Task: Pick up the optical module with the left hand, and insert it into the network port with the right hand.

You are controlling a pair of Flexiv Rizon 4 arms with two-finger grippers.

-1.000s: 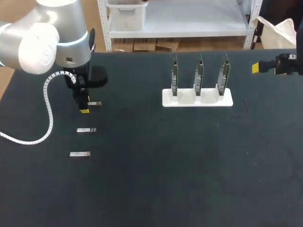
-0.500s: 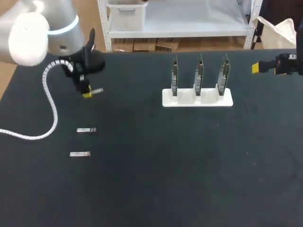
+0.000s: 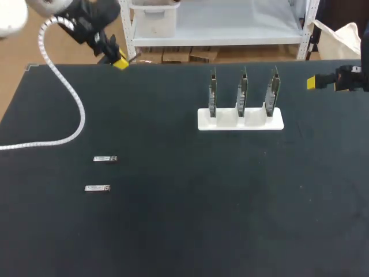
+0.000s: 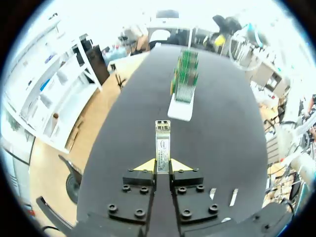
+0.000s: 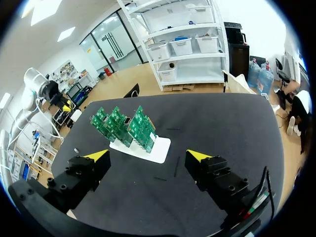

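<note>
Our left hand [image 4: 163,167] is clamped on the optical module [image 4: 163,140], held aloft near the table's [image 3: 184,219] far left edge. Right hand [image 5: 148,157] hangs, fingers [image 5: 98,157] apart (nothing between them). Risk: we grip only the module's tail, so the handover could tilt or drop it.

Two modules [image 3: 105,158] left, board rack [image 3: 253,123] right-centre

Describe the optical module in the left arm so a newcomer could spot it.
Over the black table, find the left arm at the far left corner. The optical module is the silver bar clamped between its yellow-tipped jaws, pointing toward the white rack of circuit boards. The two other modules lie flat on the table; this one is aloft.
</note>
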